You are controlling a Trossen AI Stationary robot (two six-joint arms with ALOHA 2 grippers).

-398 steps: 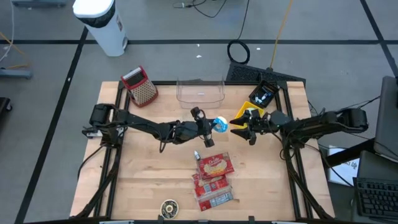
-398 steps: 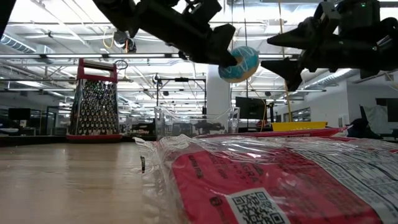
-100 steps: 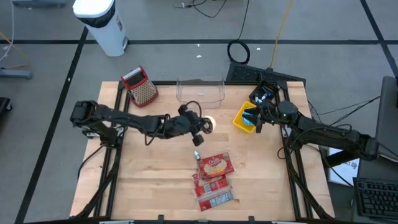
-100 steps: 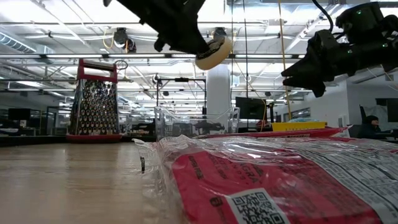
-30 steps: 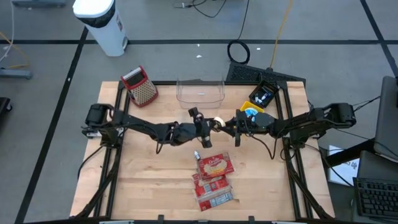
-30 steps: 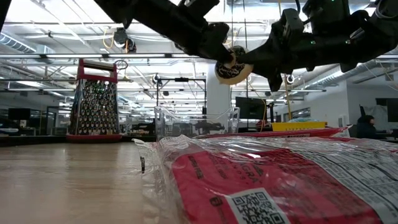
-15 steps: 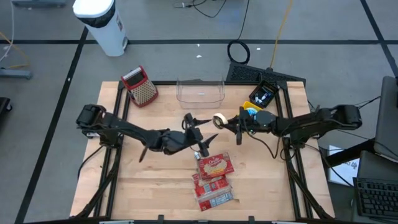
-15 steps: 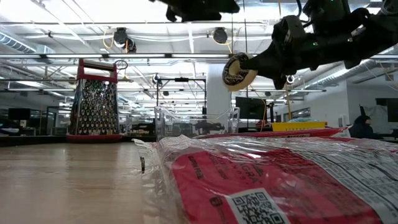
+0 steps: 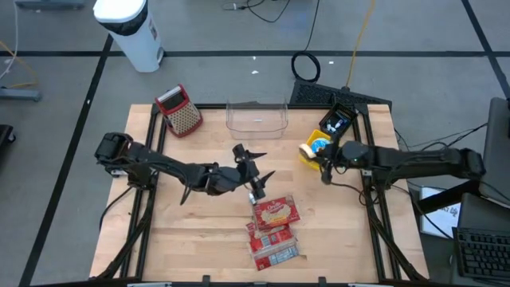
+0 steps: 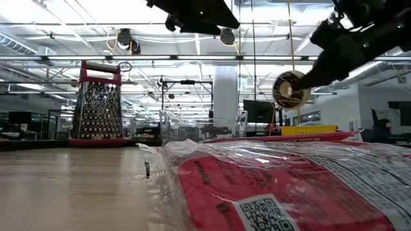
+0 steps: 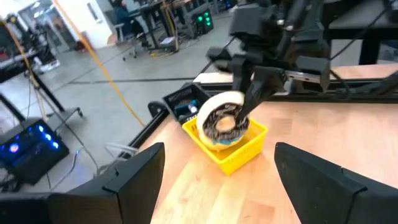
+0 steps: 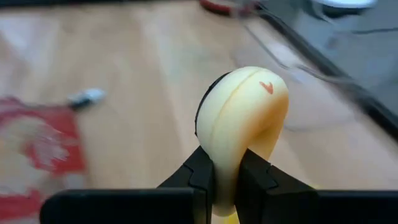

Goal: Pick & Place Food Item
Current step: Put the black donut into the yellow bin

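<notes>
Right gripper (image 9: 321, 162) is clamped on the donut (image 10: 289, 89), carrying it just above the yellow basket (image 11: 231, 149) — pick done, drop still to do by my read. Left gripper (image 9: 253, 177) hangs wide open and empty, well clear of the basket toward table centre. Left wrist view shows something blue already lying in the basket under the donut; the low view can't see inside it.

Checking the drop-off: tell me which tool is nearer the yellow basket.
Right. The right tool holds a donut right at the yellow basket. The left tool is open, over the table's middle, well away from it.
</notes>
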